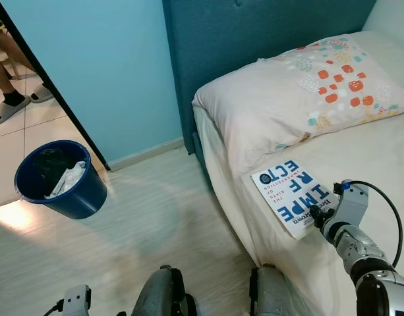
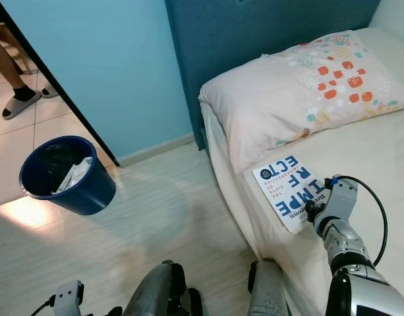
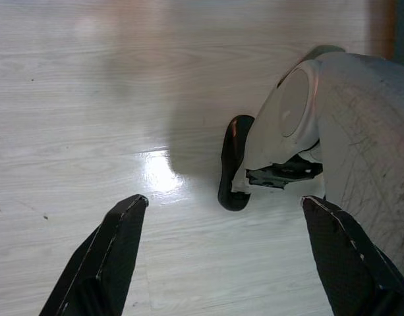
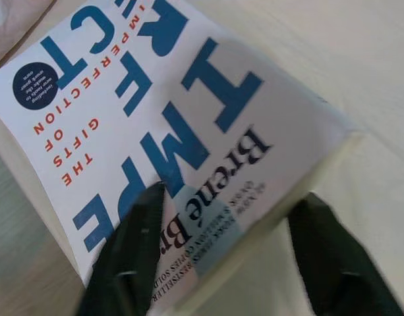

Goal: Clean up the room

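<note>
A white book [image 1: 290, 194] with blue and orange lettering lies face up on the cream bed [image 1: 379, 158], close to the mattress edge and just below the pillow. My right gripper [image 1: 318, 217] is at the middle of the book's near edge. In the right wrist view its open fingers [image 4: 132, 253] straddle that edge of the book [image 4: 155, 112], one over the cover and one over the sheet. My left gripper [image 3: 234, 263] hangs low and open above the pale wood floor, beside my own leg [image 3: 333, 125].
A patterned pillow [image 1: 307, 92] leans against the teal headboard [image 1: 254, 26]. A dark blue bin [image 1: 60, 181] with crumpled paper in it stands on the floor by the doorway. A person's feet in sandals [image 1: 10, 105] are beyond the door.
</note>
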